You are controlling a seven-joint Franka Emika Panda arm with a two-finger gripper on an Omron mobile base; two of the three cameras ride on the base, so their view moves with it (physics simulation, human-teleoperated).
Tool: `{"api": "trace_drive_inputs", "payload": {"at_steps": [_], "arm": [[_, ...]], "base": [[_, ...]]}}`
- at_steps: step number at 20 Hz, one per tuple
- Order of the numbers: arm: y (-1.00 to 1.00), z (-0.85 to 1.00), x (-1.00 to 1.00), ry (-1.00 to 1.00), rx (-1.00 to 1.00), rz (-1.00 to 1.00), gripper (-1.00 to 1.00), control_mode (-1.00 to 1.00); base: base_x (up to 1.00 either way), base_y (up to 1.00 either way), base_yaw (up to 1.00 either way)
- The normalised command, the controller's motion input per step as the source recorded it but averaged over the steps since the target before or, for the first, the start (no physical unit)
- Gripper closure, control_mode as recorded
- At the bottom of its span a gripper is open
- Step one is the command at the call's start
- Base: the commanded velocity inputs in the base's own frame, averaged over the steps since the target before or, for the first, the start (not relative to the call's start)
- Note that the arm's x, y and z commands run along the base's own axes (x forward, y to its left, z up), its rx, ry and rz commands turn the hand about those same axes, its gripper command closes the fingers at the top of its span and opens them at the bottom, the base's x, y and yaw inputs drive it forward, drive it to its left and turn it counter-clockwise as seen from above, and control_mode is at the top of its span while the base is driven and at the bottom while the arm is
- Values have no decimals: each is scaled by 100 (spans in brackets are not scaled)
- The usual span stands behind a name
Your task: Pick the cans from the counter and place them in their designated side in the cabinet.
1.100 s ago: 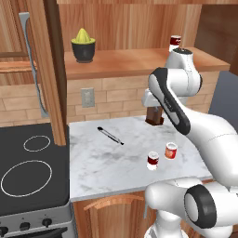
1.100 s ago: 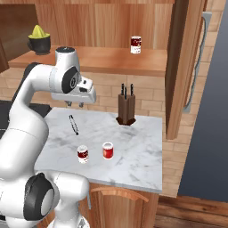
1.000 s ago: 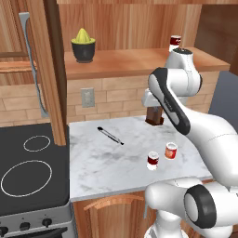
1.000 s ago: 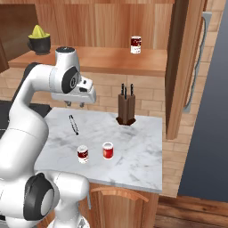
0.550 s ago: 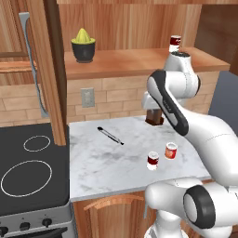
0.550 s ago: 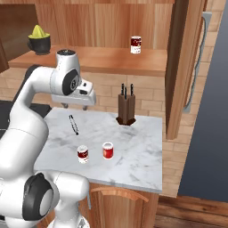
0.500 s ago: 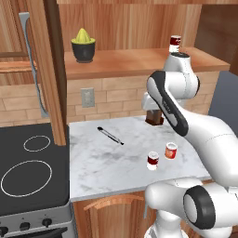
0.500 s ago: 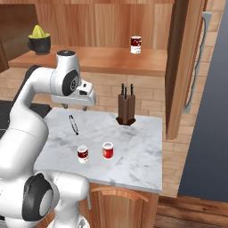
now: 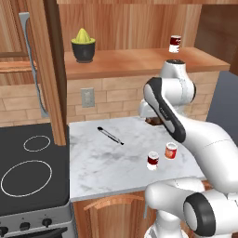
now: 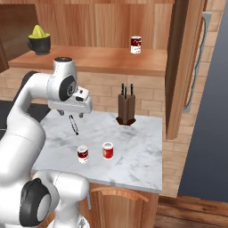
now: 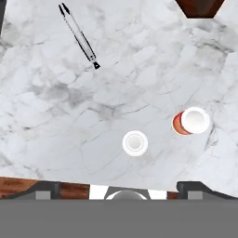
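Slowly our hand has dropped toward the table; both cans sit below. Our fingers are wide open.

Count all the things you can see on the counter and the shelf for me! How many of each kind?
Cans: 3 (dark red and orange-red on the counter, one on the cabinet shelf)
Juicer in bowl: 1
Knife block: 1
Long thin utensil: 1
Total: 6
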Motion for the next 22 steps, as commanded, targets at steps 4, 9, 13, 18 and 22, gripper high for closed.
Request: {"api": "trace_drive_inputs", "payload": {"at_steps": [4,9,13,18,22], "arm": [[8,-24,-14,7,0,0,-100,-100],[2,-28,-16,6,0,0,-100,-100],[0,-32,-12,6,0,0,-100,-100],[0,-32,-2,2,0,2,-100,-100],[0,-32,0,0,0,5,-100,-100]], "base": [[0,0,0],[0,0,0],[0,0,0],[0,0,0],[0,0,0]]}}
